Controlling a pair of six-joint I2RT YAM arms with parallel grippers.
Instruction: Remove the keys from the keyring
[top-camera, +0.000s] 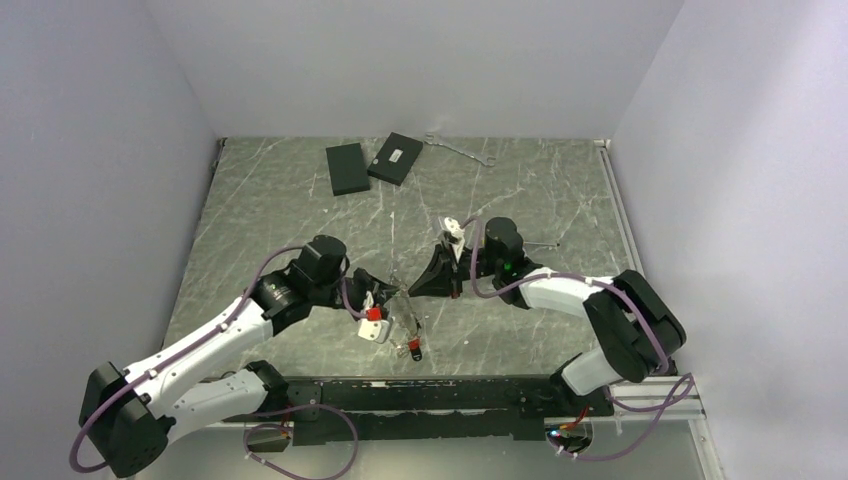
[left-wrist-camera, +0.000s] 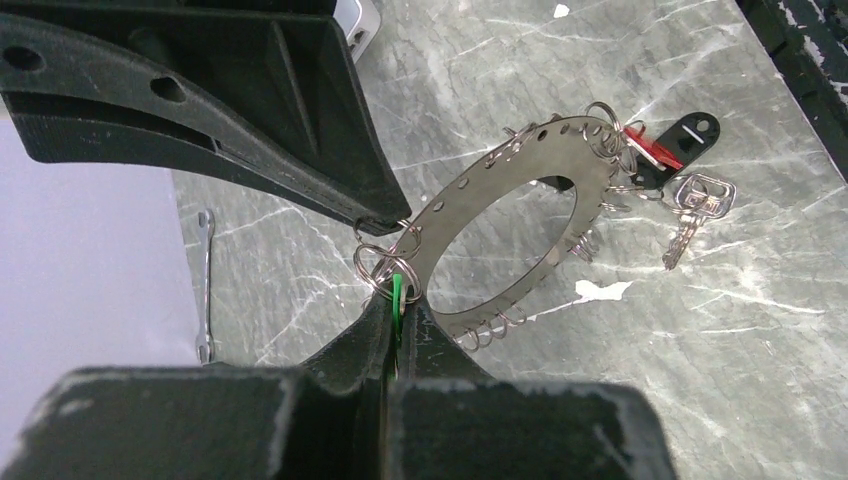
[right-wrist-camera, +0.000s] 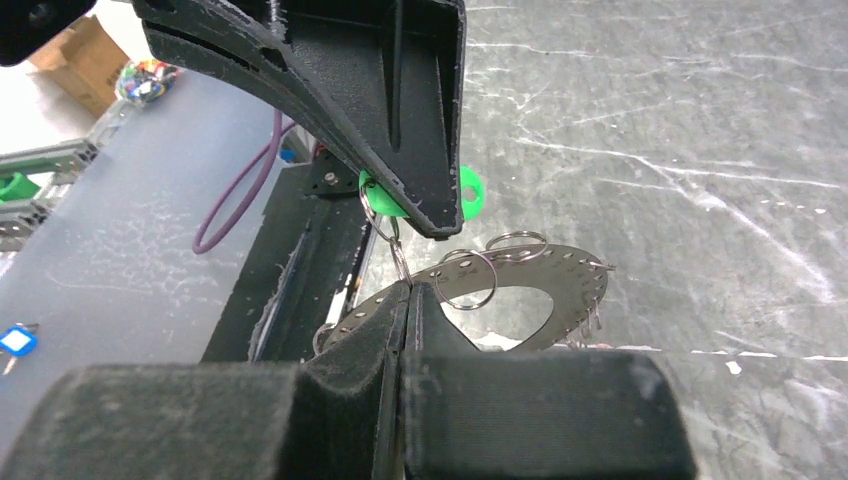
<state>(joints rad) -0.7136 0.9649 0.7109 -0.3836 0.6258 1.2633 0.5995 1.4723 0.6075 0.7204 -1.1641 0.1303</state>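
Jaws of the left gripper (left-wrist-camera: 397, 312) are pinched tight on a green key (left-wrist-camera: 398, 290) that hangs by a small wire loop from the keyring (left-wrist-camera: 560, 150). The ring is held tilted over the table (left-wrist-camera: 700, 350). Red and black keys (left-wrist-camera: 655, 152) at its far end seem to touch the surface. The right gripper (right-wrist-camera: 405, 297) is clamped on the small wire loop, just beside the green key.

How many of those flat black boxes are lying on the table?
2. Both lie near the far edge of the table: the left box, and the right box close beside it, turned at an angle. None appears hidden.
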